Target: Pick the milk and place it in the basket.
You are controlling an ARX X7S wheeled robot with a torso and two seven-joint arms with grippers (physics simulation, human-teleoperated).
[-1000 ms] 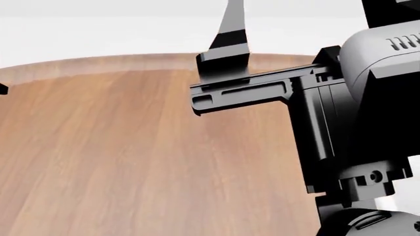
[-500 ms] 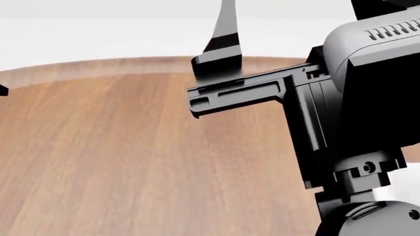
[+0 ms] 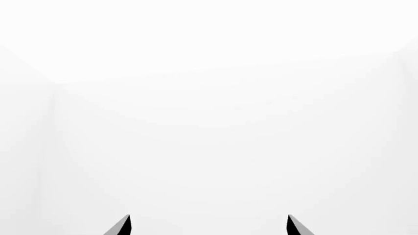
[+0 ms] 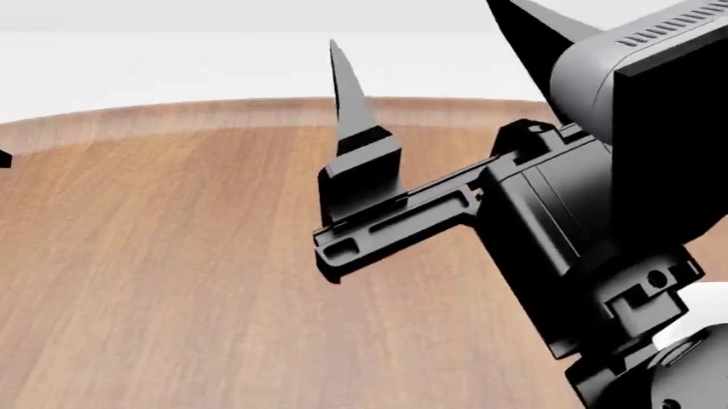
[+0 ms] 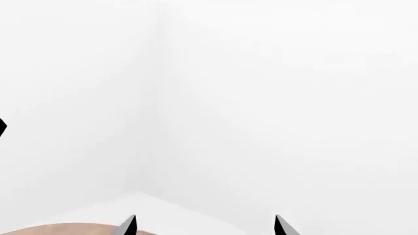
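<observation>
The milk is out of view in every frame, but part of the white basket shows at the right edge of the head view. My right gripper (image 4: pixel 438 55) fills the right side of the head view, raised above the wooden table (image 4: pixel 170 273). Its two black fingers (image 4: pixel 344 85) point up and away, wide apart, with nothing between them. In the right wrist view the right gripper (image 5: pixel 203 220) is open and faces white walls, with a sliver of the table (image 5: pixel 65 230) at one edge. In the left wrist view the left gripper (image 3: pixel 208 220) is open and empty, and faces only white walls.
The round table's far edge (image 4: pixel 228 111) curves across the head view with white floor and wall behind it. A small black piece (image 4: pixel 3 158) shows at the left edge of the head view. Part of the white basket shows at the right edge. No other objects show.
My right gripper has tilted and swung: its near finger moved left and down, and its second finger has come into view at the top right. The left side has not changed.
</observation>
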